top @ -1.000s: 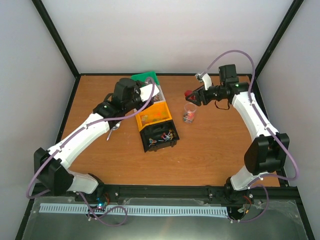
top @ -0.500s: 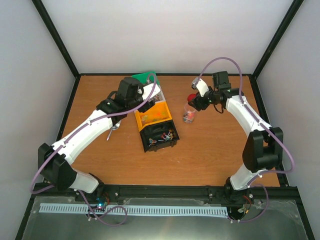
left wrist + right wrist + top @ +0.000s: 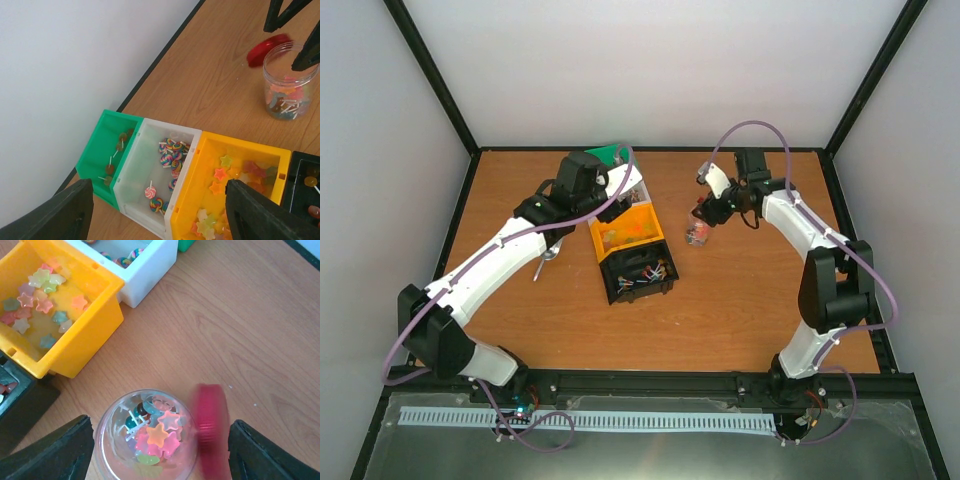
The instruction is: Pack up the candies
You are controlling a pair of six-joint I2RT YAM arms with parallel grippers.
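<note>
Candies lie sorted in a row of bins: lollipops in the white bin (image 3: 134, 172), stars in the orange bin (image 3: 243, 143). More candies (image 3: 159, 434) fill a clear jar (image 3: 112, 440) standing on the table. My right gripper (image 3: 161, 440) hangs open straight above the jar (image 3: 697, 232). A round red lid (image 3: 212, 425), blurred and on edge, sits beside the jar just inside the right finger. My left gripper (image 3: 159, 189) is open above the white and orange bins, with nothing between its fingers.
A green bin (image 3: 100, 145) ends the row near the back wall and a black bin (image 3: 638, 285) ends it nearer the arms. A spoon (image 3: 545, 262) lies left of the bins. Bare wood surrounds the jar.
My right gripper came left and down over the jar with the red lid, and its jaws widened; the lid now shows blurred beside the jar. The left arm shifted slightly.
</note>
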